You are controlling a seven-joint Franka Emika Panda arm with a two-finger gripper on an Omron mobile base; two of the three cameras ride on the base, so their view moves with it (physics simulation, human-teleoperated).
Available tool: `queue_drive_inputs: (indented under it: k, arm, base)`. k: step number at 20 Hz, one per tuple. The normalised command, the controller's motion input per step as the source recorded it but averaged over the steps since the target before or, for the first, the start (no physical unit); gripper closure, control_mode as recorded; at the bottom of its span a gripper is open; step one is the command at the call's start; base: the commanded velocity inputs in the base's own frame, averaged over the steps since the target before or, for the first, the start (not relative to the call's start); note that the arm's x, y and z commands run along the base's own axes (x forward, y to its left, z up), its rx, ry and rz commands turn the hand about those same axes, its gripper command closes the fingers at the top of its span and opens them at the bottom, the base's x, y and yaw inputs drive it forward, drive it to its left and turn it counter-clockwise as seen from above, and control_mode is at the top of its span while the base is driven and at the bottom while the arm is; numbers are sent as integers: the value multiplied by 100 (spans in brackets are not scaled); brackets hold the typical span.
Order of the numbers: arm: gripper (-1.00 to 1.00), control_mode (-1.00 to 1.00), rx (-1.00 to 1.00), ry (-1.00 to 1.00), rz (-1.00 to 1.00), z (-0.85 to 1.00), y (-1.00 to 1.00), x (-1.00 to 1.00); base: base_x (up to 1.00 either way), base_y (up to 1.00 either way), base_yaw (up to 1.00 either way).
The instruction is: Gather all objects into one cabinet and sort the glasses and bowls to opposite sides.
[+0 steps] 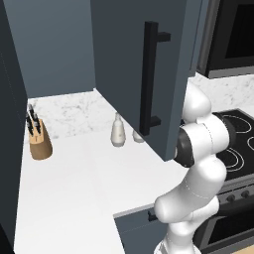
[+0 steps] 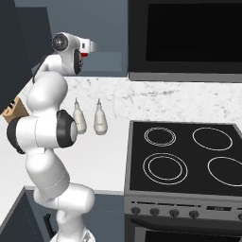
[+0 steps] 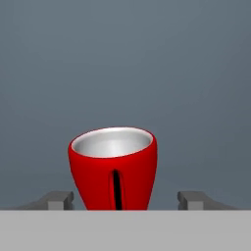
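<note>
Mid-task by my read: one red mug (image 3: 113, 168) is being worked inside the wall cabinet (image 1: 134, 64), nothing sorted that I can confirm.

Gripper (image 3: 125, 201): fingers (image 3: 59, 200) are apart, one on each side of the mug with clear gaps to it, not touching. Mug sits upright between them, handle facing the camera, white inside, nothing in it. Whether this is just before a grab or just after a set-down, can't tell from this.

Where: the arm reaches up behind the open cabinet door (image 1: 149, 79) with its black bar handle (image 1: 150, 79), so the mug looks to be on the inner shelf against the plain grey-blue back wall. Which side of the shelf, can't tell.

Contents: hand view shows just this one mug in front of the back wall. Second red mug, beige mug and wooden bowl can't be placed from these pictures.

Left to do, as a judgement: account for the other two mugs and the bowl, get them all into this cabinet, mugs on one side, bowl on the other.

Counter (image 1: 69, 188) carries a knife block (image 1: 38, 138) and two pale bottles (image 2: 100, 119) near the backsplash, stove (image 2: 184, 158) to the right. None are task items.
</note>
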Motion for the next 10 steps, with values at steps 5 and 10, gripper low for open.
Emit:
queue_drive_inputs:
  k: [5,10]
  arm:
    - [100,-100,-1,0,-2,-9,9,13]
    - [100,-100,0,0,0,-4,0,2]
  base:
    - [0,0,0]
    - [0,0,0]
